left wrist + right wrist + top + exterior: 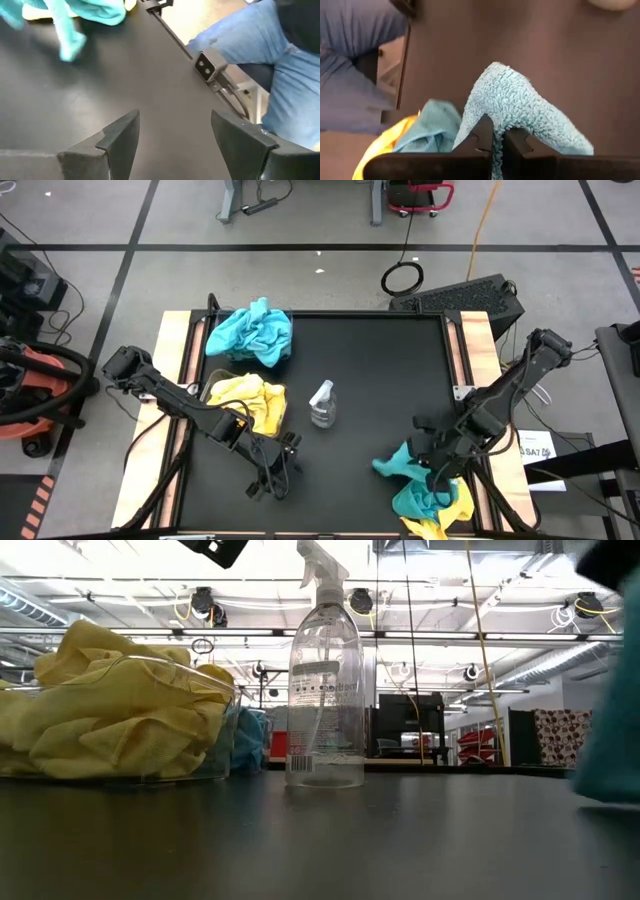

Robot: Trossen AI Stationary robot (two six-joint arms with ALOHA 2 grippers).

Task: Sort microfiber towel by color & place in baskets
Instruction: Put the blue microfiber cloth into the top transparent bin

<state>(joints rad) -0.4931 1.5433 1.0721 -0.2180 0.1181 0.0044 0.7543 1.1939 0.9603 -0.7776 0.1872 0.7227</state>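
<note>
Table point(360, 380): teal basket point(250, 333) at far left corner and yellow basket point(247, 400) just nearer both already hold towels, so sorting looks well along; bottle point(322, 404) mid-table. Pile point(432, 502) of teal + yellow at near right edge is left. R gripper point(437, 472) pinches a teal towel point(520, 107), seen in R wrist view. L gripper point(272, 475) spread wide, empty, w/ a person's jeans point(260, 45) beyond.
</note>
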